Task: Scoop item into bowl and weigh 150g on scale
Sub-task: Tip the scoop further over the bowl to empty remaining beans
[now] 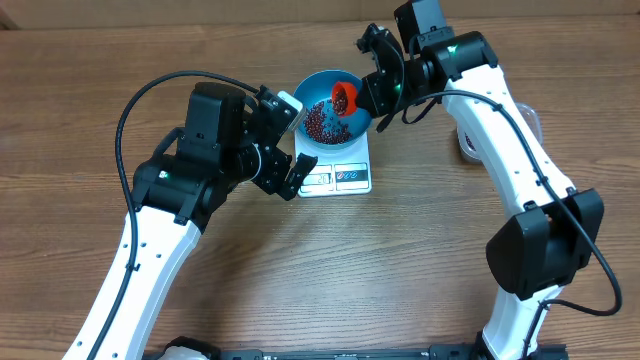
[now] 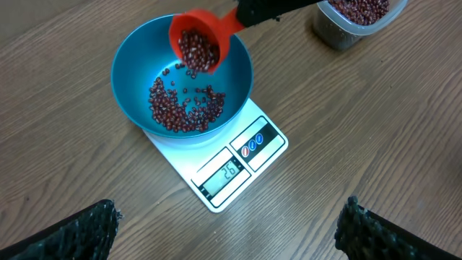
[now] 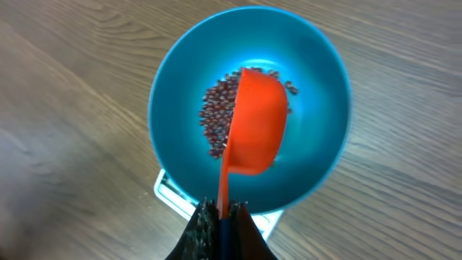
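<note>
The number 26, a bit hard to read, in the little window on the white scale, low in the middle of the left wrist view.

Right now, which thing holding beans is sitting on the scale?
The blue bowl, on the white scale. The red scoop hangs tilted above it, and the clear tub stands apart on the table.

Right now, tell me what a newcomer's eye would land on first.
The bright blue bowl on the white scale at mid-table stands out first. Over it, the right gripper holds an orange-red scoop, tilted with dark red beans inside. More beans lie scattered on the bowl's floor.
</note>
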{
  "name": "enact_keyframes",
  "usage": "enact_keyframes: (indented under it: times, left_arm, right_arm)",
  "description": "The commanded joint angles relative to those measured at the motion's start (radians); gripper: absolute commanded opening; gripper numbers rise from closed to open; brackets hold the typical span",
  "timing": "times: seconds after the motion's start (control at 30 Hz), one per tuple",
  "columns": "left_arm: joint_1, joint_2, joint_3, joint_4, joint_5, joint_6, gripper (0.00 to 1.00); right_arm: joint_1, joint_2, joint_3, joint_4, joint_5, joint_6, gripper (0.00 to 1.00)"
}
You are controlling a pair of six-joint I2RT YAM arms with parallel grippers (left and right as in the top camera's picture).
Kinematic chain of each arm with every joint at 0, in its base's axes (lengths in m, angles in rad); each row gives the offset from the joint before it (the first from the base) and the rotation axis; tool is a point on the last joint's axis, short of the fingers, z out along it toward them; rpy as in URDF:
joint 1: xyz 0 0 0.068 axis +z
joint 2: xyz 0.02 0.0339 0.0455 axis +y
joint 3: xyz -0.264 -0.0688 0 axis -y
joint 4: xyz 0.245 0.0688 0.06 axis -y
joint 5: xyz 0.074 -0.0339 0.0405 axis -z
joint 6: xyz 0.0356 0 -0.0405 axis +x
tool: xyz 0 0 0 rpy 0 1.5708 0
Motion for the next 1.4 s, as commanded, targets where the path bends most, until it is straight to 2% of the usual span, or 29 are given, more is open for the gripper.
enact_keyframes:
  times: [0.0, 0.3, 1.13, 1.37]
  left_arm:
    - [0.000, -0.011, 0.013, 0.000, 0.014, 0.022, 1.00]
    - [-0.001, -0.011, 0.013, 0.000, 0.014, 0.022, 1.00]
    - [0.000, -0.011, 0.013, 0.000, 0.014, 0.022, 0.99]
    - [0.000, -0.011, 0.013, 0.000, 0.014, 0.022, 1.00]
  right_arm:
    - [0.023, -0.058, 0.035, 0.008, 0.084, -0.009, 0.04]
    - [0.111, -0.060, 0.035, 0.010, 0.323, -0.011, 0.04]
    - [0.172, -0.060, 0.035, 0.012, 0.361, -0.011, 0.04]
    - [0.211, -0.060, 0.035, 0.013, 0.496, -0.011, 0.04]
